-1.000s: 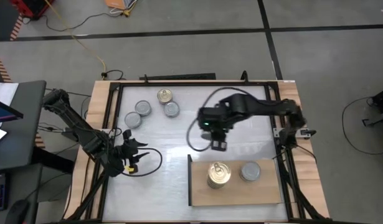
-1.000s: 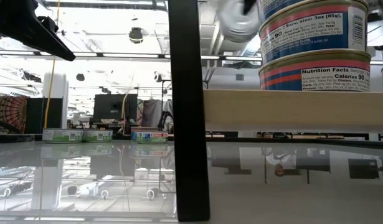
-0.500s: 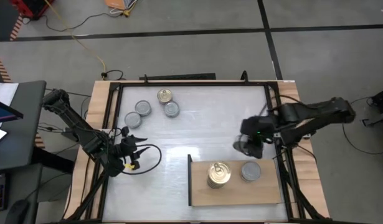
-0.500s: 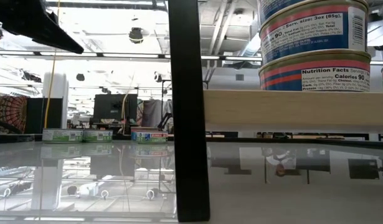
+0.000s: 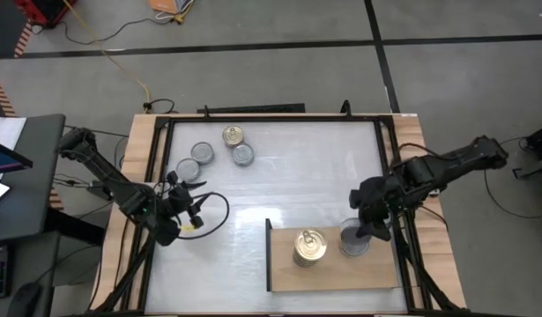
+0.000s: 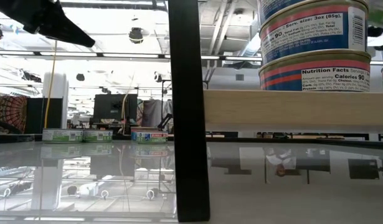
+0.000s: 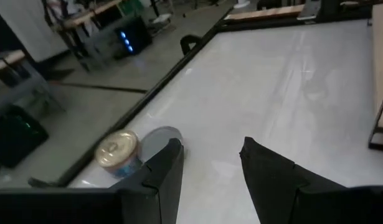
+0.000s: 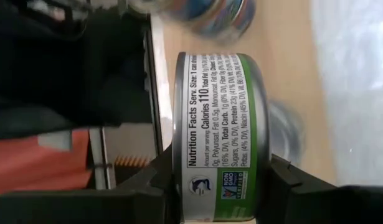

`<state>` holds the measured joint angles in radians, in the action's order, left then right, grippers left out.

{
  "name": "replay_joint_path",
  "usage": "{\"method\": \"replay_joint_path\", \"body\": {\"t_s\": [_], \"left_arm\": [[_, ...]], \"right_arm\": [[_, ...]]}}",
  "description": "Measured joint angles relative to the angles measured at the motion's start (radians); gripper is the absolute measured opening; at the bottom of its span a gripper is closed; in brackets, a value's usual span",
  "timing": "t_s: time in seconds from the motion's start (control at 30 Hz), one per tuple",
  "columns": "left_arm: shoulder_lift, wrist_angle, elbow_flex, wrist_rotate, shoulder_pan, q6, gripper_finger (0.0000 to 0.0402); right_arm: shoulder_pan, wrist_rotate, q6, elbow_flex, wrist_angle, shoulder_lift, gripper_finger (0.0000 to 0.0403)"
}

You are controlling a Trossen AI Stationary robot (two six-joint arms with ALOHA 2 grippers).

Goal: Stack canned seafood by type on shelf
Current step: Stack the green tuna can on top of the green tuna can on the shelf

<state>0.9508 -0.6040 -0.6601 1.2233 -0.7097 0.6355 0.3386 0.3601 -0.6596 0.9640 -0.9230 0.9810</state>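
Green-label can (image 8: 219, 137) clamped in right gripper (image 8: 219, 186).

Room as I see it from my station:
- Floor (image 5: 253, 62): grey concrete, crossed by dark seams.
- Yellow cable (image 5: 121, 62) trailing over the floor toward the counter's far edge.
- Dark desk (image 5: 24, 176) beside the counter, holding a screen (image 5: 2, 158).
- Ceiling (image 6: 116, 31): bright white, with pipes and a round fixture (image 6: 136, 34).
- Dark monitors (image 6: 113, 109) stand in the background.

right pincer (image 5: 369, 231) over shelf (image 5: 288, 271)
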Motion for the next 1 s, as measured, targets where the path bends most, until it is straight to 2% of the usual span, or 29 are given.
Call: {"method": "replay_joint_path", "body": {"t_s": [0.27,0.4,0.7,0.83,1.0], "left_arm": [[0.0,0.15,0.0,-0.155,0.047,-0.04,0.0155],[0.01,0.256,0.0,-0.217,0.053,-0.123,0.0155],[0.082,0.589,0.0,-0.225,0.068,-0.453,0.0155],[0.113,0.632,0.0,-0.225,0.092,-0.477,0.0155],[0.133,0.631,0.0,-0.241,0.119,-0.45,0.0155]], "right_arm": [[0.009,0.196,0.019,-0.127,0.085,0.006,0.0162],[-0.004,0.222,0.074,-0.17,0.089,0.0,0.0162],[-0.1,0.317,0.167,-0.185,0.085,0.0,0.0164],[-0.144,0.319,0.171,-0.185,0.045,0.008,0.0177],[-0.175,0.318,0.171,-0.185,0.026,0.008,0.0215]]}}
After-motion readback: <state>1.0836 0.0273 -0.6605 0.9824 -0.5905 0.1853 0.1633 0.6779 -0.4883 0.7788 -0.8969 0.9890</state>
